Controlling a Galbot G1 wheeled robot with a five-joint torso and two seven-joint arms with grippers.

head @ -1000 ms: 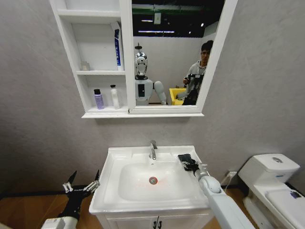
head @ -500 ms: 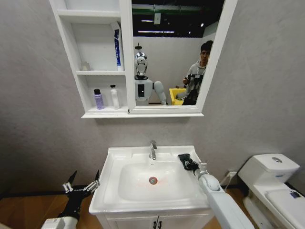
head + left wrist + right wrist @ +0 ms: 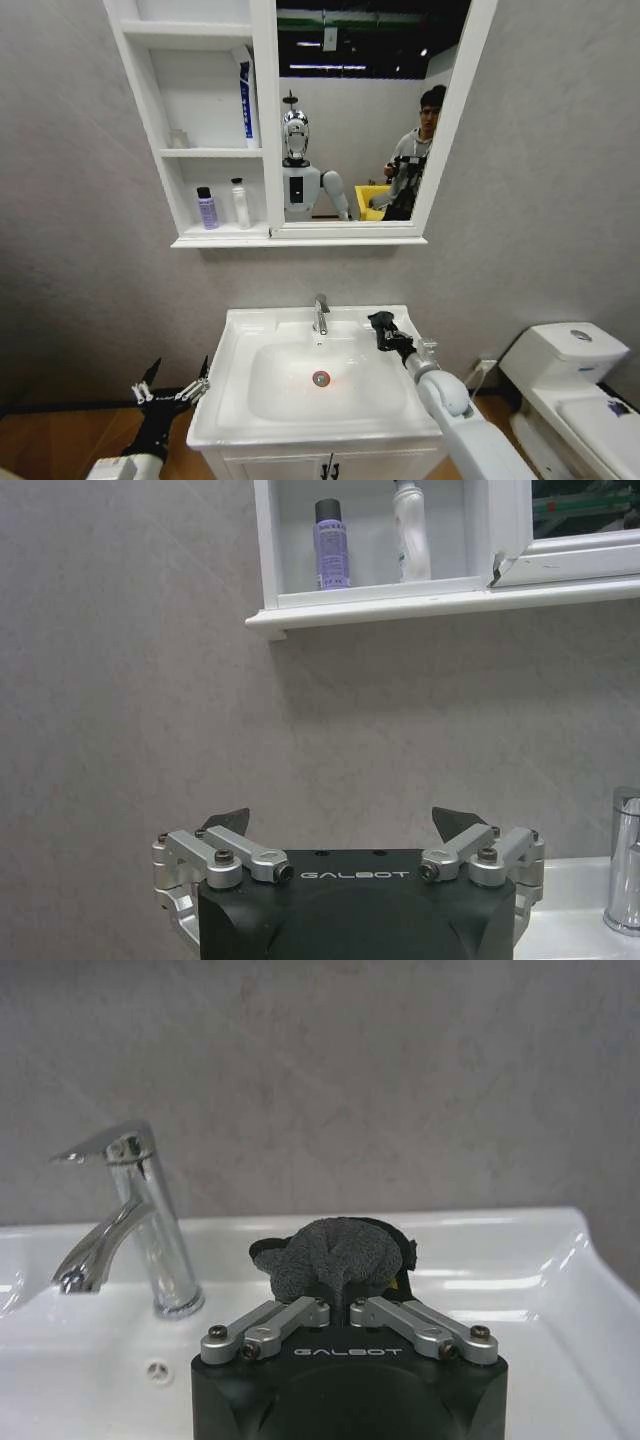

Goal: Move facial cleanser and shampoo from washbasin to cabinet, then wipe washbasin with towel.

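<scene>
Over the back right corner of the washbasin (image 3: 300,425), the right gripper (image 3: 388,337) has its fingers pinched shut on the towel (image 3: 381,322), which is bunched up into a dark grey wad sticking out just past the fingertips. From the right wrist view you can see the towel (image 3: 335,1255) squeezed right between the two finger linkages of the right gripper (image 3: 340,1295), with the chrome tap (image 3: 125,1220) standing just beside it on the basin's back ledge. Whether the cloth is actually touching the ceramic or sitting a hair above it is hard to tell. The arm reaches in from the lower right, across the basin's right rim, and the red-ringed drain (image 3: 321,378) sits in the bowl apart from the towel, nearer the robot.

The left gripper (image 3: 170,390) hangs low beside the washbasin's left edge, well apart from everything, fingers spread wide and holding nothing; the left wrist view shows its two black fingertips (image 3: 226,819) far apart.

Up on the cabinet (image 3: 262,120), the bottom shelf holds a purple bottle (image 3: 207,209) and a white bottle (image 3: 240,203) side by side, and a blue-and-white tube (image 3: 246,100) stands on the middle shelf against the mirror frame.
</scene>
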